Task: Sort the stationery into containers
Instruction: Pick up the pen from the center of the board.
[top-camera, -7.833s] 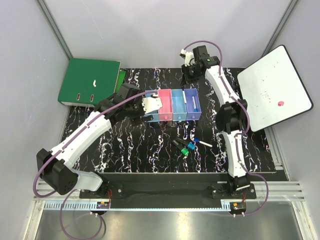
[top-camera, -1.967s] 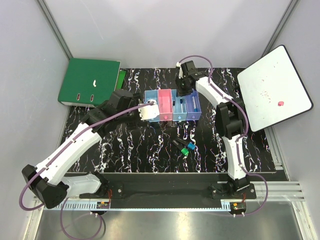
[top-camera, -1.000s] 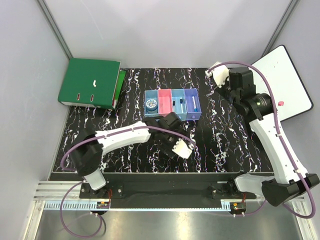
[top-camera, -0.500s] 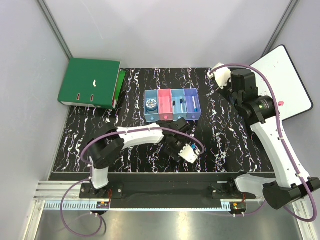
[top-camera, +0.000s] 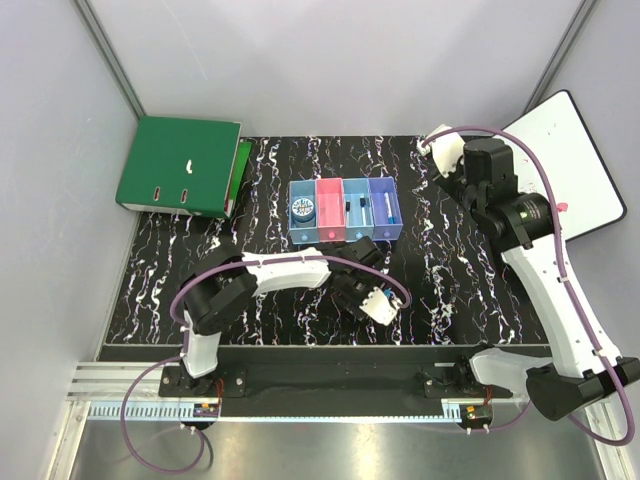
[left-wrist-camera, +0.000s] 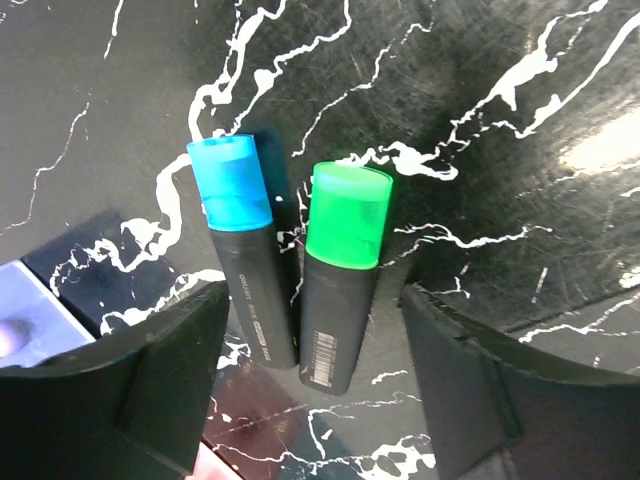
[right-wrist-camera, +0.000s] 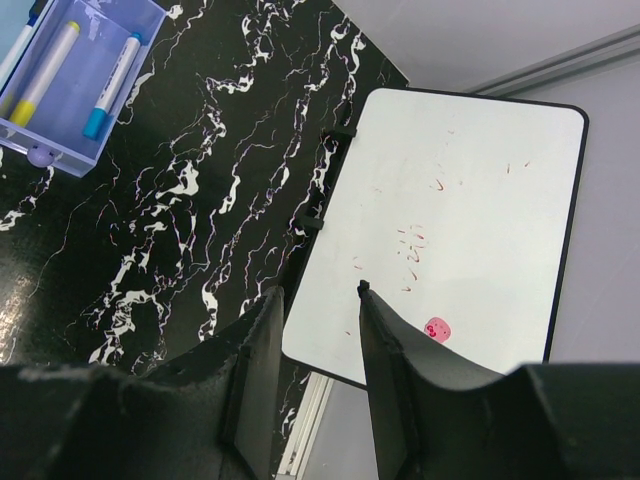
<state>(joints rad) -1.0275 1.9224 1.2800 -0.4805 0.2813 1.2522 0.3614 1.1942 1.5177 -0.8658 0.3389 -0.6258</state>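
Observation:
Two short black markers lie side by side on the black marbled table, one with a blue cap and one with a green cap. My left gripper is low over them, open, with both marker bodies between its jaws and a gap on each side. From above, the left gripper hides the markers. The containers stand in a row behind it; the tape roll lies in the left bin, and pens lie in the purple bin. My right gripper hangs high, open and empty.
A green ring binder lies at the back left. A white board with a black rim rests at the back right, below my right gripper. Grey walls close the table in on three sides.
My left gripper has shifted toward the near right and settled over the two markers, its jaws narrowing. The right arm has risen and moved to the right.

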